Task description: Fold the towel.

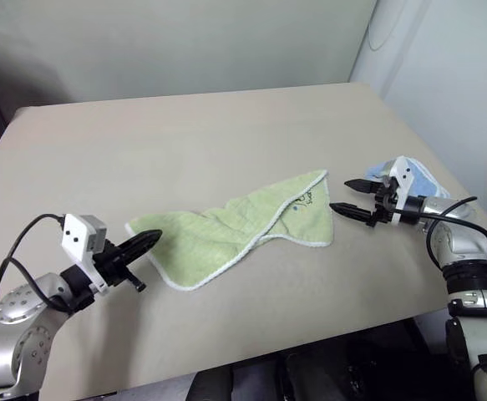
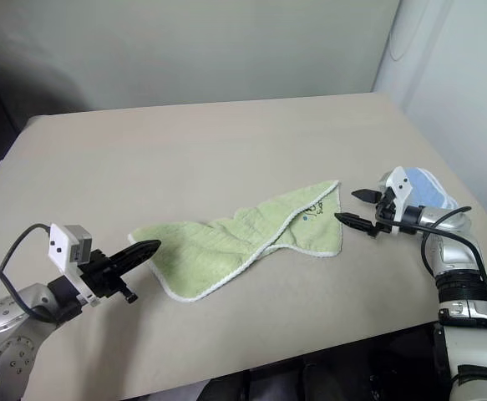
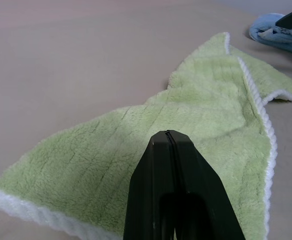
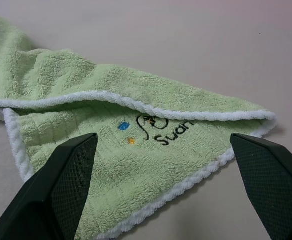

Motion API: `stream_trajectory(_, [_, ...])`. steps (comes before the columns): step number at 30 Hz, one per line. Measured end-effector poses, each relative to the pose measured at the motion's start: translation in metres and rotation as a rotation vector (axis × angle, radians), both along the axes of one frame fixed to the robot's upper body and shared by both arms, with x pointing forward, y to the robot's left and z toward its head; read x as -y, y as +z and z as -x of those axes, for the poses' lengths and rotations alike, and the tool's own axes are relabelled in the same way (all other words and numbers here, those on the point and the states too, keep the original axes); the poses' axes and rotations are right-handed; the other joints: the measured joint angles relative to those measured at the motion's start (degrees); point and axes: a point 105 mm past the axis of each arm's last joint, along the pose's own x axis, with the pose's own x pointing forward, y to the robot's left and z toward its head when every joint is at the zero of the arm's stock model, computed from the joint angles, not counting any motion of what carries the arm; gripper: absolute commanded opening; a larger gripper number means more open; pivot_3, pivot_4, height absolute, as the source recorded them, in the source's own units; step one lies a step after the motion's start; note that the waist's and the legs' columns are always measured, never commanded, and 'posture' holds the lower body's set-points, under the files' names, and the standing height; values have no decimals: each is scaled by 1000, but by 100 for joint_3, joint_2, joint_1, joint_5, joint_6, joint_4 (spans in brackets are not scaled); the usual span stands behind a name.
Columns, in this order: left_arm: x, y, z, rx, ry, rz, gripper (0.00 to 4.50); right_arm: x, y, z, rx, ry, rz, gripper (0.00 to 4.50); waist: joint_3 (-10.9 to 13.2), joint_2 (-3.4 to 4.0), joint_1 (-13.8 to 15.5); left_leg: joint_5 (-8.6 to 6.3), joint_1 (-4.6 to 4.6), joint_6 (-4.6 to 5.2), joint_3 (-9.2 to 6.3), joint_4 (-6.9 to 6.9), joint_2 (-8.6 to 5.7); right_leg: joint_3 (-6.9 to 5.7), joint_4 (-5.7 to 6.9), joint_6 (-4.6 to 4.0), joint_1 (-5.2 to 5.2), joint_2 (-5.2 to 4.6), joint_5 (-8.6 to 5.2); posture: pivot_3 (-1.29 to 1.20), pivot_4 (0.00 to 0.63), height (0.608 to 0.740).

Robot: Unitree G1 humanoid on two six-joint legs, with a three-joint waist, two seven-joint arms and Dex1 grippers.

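The towel (image 1: 243,230) lay on the tan surface (image 1: 185,142), about in the middle, a bit toward the robot. It was not flat. It was bunched and partly doubled over, stretched out in a long shape from the left side to the right side. Its white edge ran along the near side. Near its right end there was a small dark mark (image 4: 158,131) with a blue dot and an orange dot beside it. A flap of the towel was folded over just above the mark.

The left claw (image 1: 147,242) was at the left end of the towel. Its two black fingers were pressed together. The tip sat right by the towel's left corner, but I could not tell if it was touching the cloth. It was not pinching anything.

The right claw (image 1: 353,197) was just beside the right end of the towel. Its fingers (image 4: 65,185) were spread wide, with nothing between them. They pointed at the towel's corner with the mark.

A blue cloth (image 1: 423,180) lay behind the right claw, near the right edge of the surface, apart from the towel.
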Motion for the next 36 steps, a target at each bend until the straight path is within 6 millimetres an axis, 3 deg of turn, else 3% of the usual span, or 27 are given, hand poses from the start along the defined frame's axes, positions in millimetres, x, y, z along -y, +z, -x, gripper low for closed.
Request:
stream_trajectory(21, [8, 2, -14, 18, -47, -58, 0, 2, 3, -2, 39, -29, 1, 4487, 0, 0, 0, 1, 1, 0, 0, 2, 0, -1, 1, 0, 1, 0, 0, 0, 150, 740])
stream_trajectory(36, [17, -5, -1, -19, -163, -146, 0, -4, 2, -9, 60, -25, -25, 4487, 0, 0, -1, 0, 1, 1, -2, 1, 0, -1, 1, 0, 1, 0, 0, 0, 150, 740])
